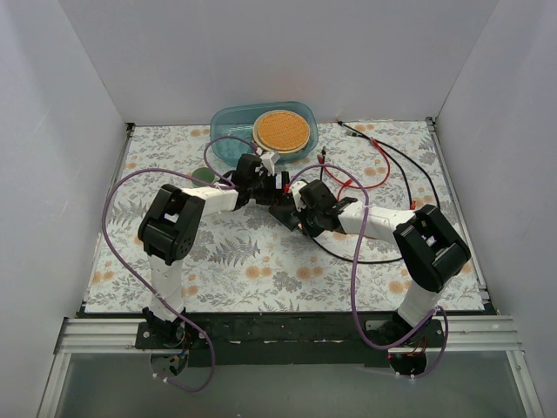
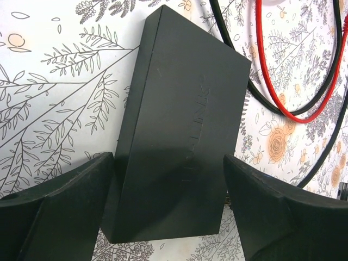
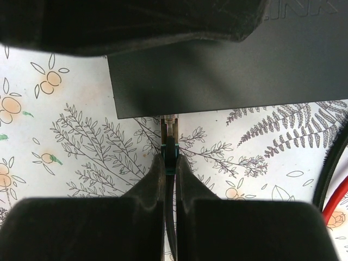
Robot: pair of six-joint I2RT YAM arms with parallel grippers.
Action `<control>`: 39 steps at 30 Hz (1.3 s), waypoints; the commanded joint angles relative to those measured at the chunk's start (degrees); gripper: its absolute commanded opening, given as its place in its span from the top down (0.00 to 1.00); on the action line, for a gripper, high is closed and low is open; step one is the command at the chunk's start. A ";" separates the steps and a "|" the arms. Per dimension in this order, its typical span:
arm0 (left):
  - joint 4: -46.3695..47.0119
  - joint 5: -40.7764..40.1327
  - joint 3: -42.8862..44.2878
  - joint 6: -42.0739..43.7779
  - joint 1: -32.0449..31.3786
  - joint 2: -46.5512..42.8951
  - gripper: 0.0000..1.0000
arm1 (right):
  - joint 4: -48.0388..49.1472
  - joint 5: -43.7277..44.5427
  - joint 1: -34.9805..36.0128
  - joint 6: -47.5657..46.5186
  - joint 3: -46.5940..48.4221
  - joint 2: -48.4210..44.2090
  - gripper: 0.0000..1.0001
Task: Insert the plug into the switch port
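**Nearly seated: plug tip is meeting the switch's edge**

Right now the switch (image 2: 179,125) is lying flat on the floral tablecloth (image 2: 60,109). The left gripper (image 2: 168,163) is straddling it, one finger against each long side, so it is apparently clamping the box to steady it.

At the switch's near edge, the right gripper (image 3: 169,161) is pinching the plug (image 3: 170,148) tightly between closed fingers. The plug is pointing straight at the switch, with its clear tip touching, or just entering, that edge. The port itself is hiding in shadow under the casing, so whether the tip is already inside is not showing.

A red cable (image 2: 283,109) and a black cable (image 2: 255,95) are curling on the cloth just beside the switch's far side, clear of both grippers. A blue tub (image 1: 228,122) is sitting well beyond the switch.

Judging from this, grasping, bracing and lining up are looking finished. What is remaining is the final push until the plug is sitting fully home, and then letting go.
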 commanded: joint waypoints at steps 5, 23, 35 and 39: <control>-4.42 1.17 0.60 -1.67 -0.20 1.15 0.21 | 3.60 0.24 1.55 2.11 2.01 -2.17 0.99; -4.60 1.09 0.25 -0.97 -0.20 1.15 0.22 | 3.25 3.59 1.55 3.17 3.06 -3.13 0.99; -8.11 1.44 0.60 -2.99 -0.20 0.62 0.24 | 6.77 2.00 1.81 4.22 2.10 -1.20 0.99; -8.99 2.14 0.69 -4.39 -0.29 0.53 0.26 | 8.44 1.56 1.90 4.66 1.13 -0.59 0.99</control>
